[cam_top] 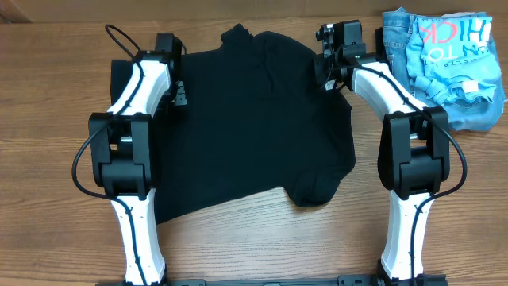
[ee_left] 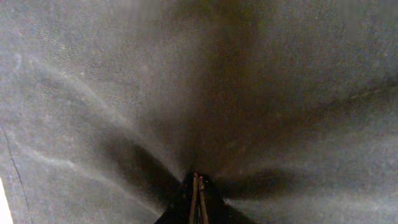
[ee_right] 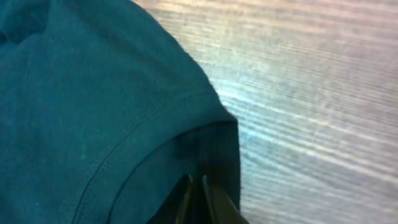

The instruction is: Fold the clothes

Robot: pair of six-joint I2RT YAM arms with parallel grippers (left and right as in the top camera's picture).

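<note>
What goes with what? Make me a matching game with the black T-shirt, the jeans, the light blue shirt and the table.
Things:
1 black T-shirt
2 jeans
3 light blue shirt
4 table

Places or colours:
A brown wood
B lying on top of the jeans
C spread out in the middle
D far right corner, partly covered

Pairs: 1-C, 2-D, 3-B, 4-A

Wooden table with a heap of spare garments at its far right.
The table (cam_top: 254, 246) was of light brown wood, its grain running from side to side. At the far right, blue jeans (cam_top: 394, 28) lay crumpled on it. A light blue shirt (cam_top: 452, 59) with large printed letters, reading reversed from overhead, lay bunched on top of them. A small white label (cam_top: 475, 86) showed among the folds.
</note>
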